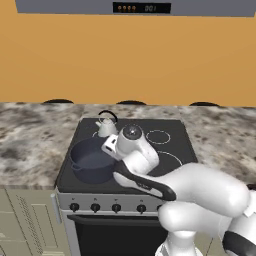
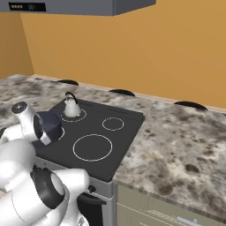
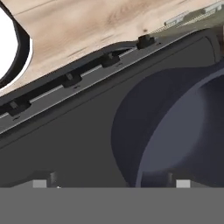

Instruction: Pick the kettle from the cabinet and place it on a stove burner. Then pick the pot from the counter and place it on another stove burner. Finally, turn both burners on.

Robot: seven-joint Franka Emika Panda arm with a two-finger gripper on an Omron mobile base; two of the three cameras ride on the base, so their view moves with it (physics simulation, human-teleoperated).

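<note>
**Operator:** Left base view first. Where are the task's things sitting?

**Technician:** The kettle [image 1: 106, 126] is standing upright on the cooktop [image 1: 170, 127] at about eleven o'clock, over a rear burner ring. The pot [image 1: 93, 160] is resting at about eight o'clock on the front burner, nearest the knobs [image 1: 95, 207]. Both appear to be placed, so the burner-switching step is judged to be next.

**Operator:** What is the claw doing?

**Technician:** The gripper [image 3: 111, 186] is hanging at the pot's right-hand rim, with its jaws standing wide apart and holding nothing. In the hand view the pot's rim is lying at three o'clock, between and beyond the fingertips [image 3: 40, 183], apart from them.

**Operator:** Why is the pot sitting that way?

**Technician:** It is sitting flat on its base over the ring, presumably so heat is reaching it evenly. The kettle is occupying a separate ring, as the task is requiring.

**Operator:** Materials and shapes?

**Technician:** The pot is showing as wide, round and dark navy-grey, matte, with no lid. The kettle is reading as silver-grey and cone-shaped, with an arched black handle. The cooktop is appearing flat, black and glassy with thin white rings [image 2: 92, 147]. The counter [image 2: 176, 145] is looking like mottled stone.
</note>
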